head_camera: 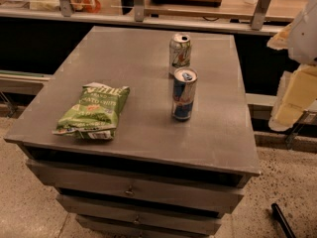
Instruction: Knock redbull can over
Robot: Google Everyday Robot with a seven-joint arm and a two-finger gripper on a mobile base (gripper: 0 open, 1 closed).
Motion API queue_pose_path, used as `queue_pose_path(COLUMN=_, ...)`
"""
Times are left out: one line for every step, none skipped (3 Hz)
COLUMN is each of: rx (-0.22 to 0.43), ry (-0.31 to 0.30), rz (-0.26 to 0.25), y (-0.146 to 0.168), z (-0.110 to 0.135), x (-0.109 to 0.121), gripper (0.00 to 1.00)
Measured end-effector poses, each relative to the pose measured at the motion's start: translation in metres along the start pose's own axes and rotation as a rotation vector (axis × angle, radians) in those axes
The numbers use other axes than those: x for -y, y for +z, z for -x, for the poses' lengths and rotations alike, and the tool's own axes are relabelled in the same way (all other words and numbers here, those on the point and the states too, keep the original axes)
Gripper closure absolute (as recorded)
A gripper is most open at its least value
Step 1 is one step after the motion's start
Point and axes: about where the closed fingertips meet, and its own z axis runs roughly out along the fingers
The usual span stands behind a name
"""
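Note:
The redbull can [184, 94] stands upright on the grey table [148, 133], right of the middle. It is slim, blue and silver, with a silver top. My gripper [293, 107] is at the right edge of the view, on the white and cream arm. It is beyond the table's right side, well apart from the can and higher than the can's top.
A silver-white can with green markings [179, 52] stands upright just behind the redbull can. A green chip bag [93, 111] lies on the table's left part. A shelf counter [148, 14] runs along the back. Drawers [133, 190] sit under the tabletop. A black rod [282, 221] lies on the floor at the lower right.

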Motion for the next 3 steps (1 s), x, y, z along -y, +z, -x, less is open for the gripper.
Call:
queue_pose_path(rx=0.000, ry=0.000, rz=0.000, y=0.000, z=0.000, x=0.000, gripper=0.00)
queue_pose_path(rx=0.063, ry=0.080, rz=0.021, y=0.008, z=-0.004, x=-0.002, gripper=0.00)
queue_pose_path(rx=0.240, ry=0.292, rz=0.031, y=0.025, z=-0.022, x=0.001, gripper=0.00)
